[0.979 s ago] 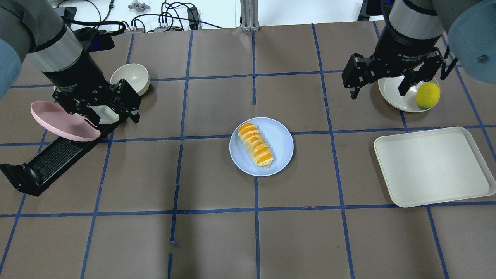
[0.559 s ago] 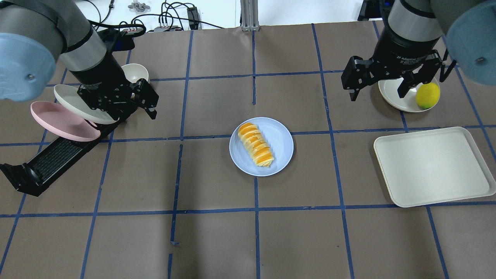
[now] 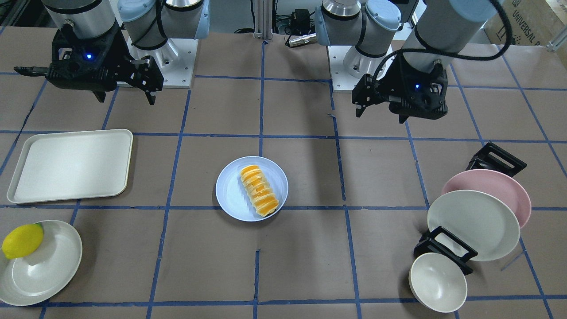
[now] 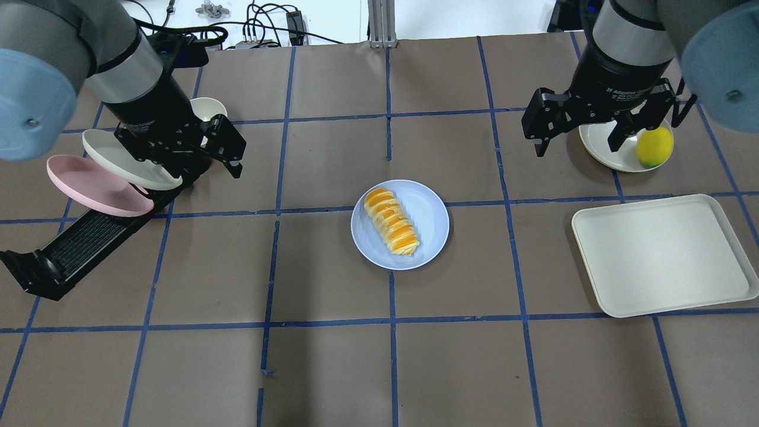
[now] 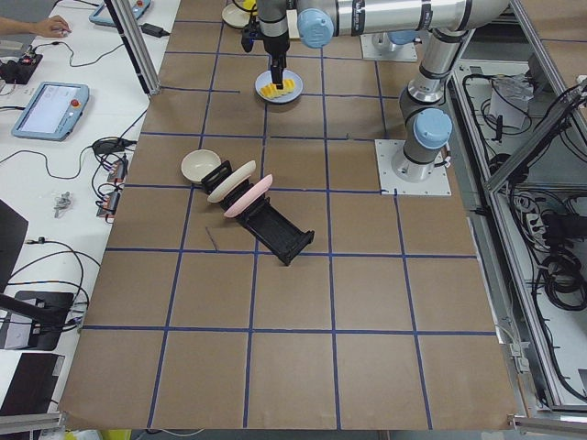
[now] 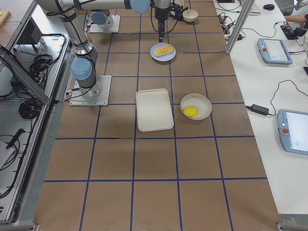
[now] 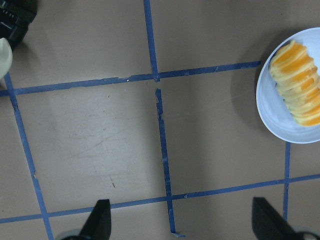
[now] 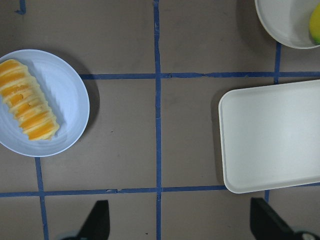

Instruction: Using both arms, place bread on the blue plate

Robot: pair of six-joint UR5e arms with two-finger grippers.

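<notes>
brown table with a blue tape grid: blue plate dead centre, cream tray at 3 o'clock, white plate at 2, black dish rack at 9

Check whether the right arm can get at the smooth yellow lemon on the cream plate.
Probably yes: the open right gripper hangs raised; the lemon lies exposed on its plate, only the flat cream tray between.

The orange-and-cream striped bread lies diagonally, uncut, on the pale blue plate, off-centre toward the robot's left. The plate sits flat mid-bench.
</notes>
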